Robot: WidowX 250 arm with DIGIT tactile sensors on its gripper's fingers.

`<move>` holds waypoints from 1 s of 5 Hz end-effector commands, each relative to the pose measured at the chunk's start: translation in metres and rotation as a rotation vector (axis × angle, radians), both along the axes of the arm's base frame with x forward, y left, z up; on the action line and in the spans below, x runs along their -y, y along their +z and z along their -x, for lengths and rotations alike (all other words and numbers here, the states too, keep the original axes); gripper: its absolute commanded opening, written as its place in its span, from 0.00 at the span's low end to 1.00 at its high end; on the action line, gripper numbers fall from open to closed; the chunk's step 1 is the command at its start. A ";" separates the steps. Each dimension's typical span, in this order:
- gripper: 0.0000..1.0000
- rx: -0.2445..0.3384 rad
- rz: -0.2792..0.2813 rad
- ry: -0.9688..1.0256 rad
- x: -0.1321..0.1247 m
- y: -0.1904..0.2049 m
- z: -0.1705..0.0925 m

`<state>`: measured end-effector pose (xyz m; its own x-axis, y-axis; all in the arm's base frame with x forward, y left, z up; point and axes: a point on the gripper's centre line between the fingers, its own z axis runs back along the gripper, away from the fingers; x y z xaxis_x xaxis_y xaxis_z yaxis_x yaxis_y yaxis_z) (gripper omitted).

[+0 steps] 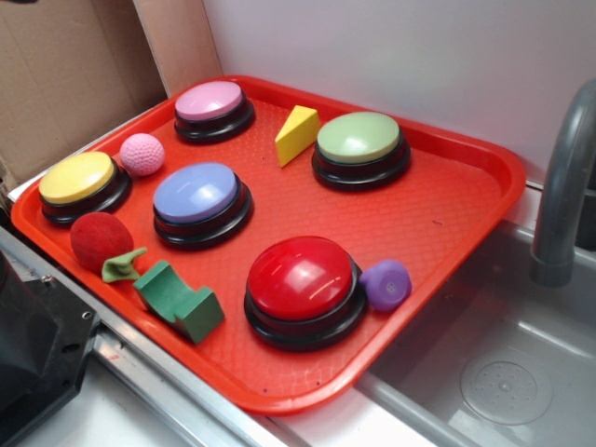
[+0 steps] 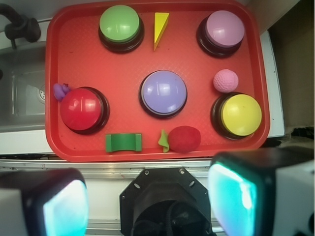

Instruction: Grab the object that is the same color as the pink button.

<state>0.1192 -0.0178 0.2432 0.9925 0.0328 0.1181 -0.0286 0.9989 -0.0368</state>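
The object, a small light-pink dimpled ball (image 1: 142, 155) (image 2: 226, 80), lies on the red tray (image 1: 438, 214) (image 2: 123, 73) between the pink button (image 1: 213, 104) (image 2: 224, 29) and a yellow button (image 1: 78, 179) (image 2: 240, 114). In the wrist view my gripper (image 2: 147, 196) is open, high above the tray's near edge. Its two cyan pads (image 2: 231, 194) stand wide apart with nothing between them. The ball sits well ahead and to the right of the gripper. The exterior view does not show the gripper.
Also on the tray are a lavender-blue button (image 2: 163, 92), green button (image 2: 120, 24), red button (image 2: 81, 109), yellow wedge (image 2: 160, 27), fuzzy red ball (image 2: 184, 138), green block (image 2: 123, 142) and purple blob (image 2: 61, 90). A sink (image 1: 503, 372) and faucet (image 1: 563, 186) adjoin the tray.
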 end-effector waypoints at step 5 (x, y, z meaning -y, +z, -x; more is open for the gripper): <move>1.00 0.148 -0.044 -0.098 -0.078 -0.091 -0.093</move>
<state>0.2085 0.0600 0.1403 0.9731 -0.0731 0.2185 0.0744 0.9972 0.0025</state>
